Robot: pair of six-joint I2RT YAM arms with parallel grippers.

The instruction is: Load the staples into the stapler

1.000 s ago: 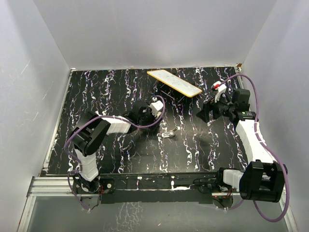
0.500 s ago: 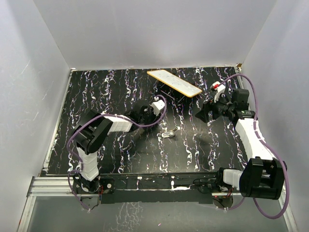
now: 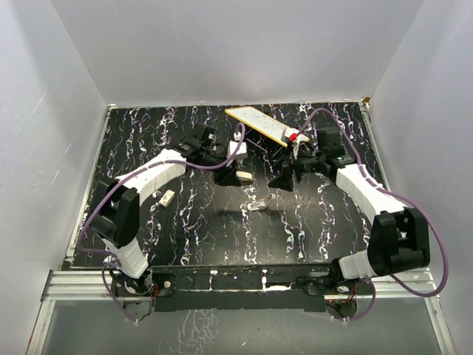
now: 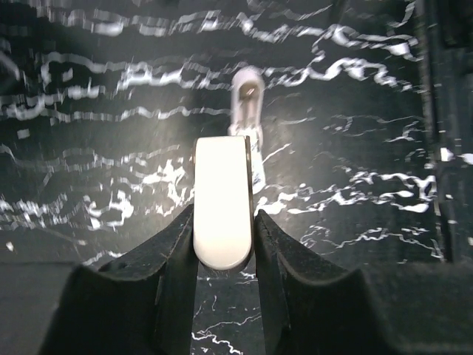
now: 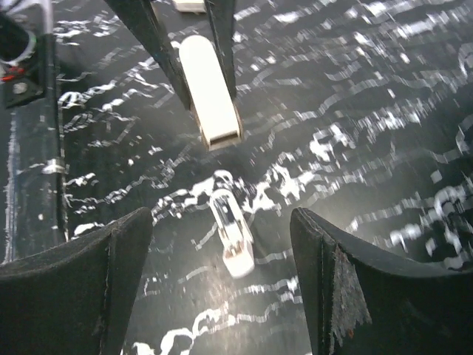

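Stapler (image 5: 230, 235) beneath left fingers (image 4: 174, 259) pinching white bar (image 4: 223, 200), right fingers (image 5: 89, 288) spread above it

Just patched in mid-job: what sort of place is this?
Probably a robot test cell: white walls around a black marbled table, left arm and right arm bolted to a metal rail.

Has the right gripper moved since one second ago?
Yes. In the top view the right gripper has shifted left: from beyond the right end of the yellow-edged board to the near side of that end, nearer the stapler.
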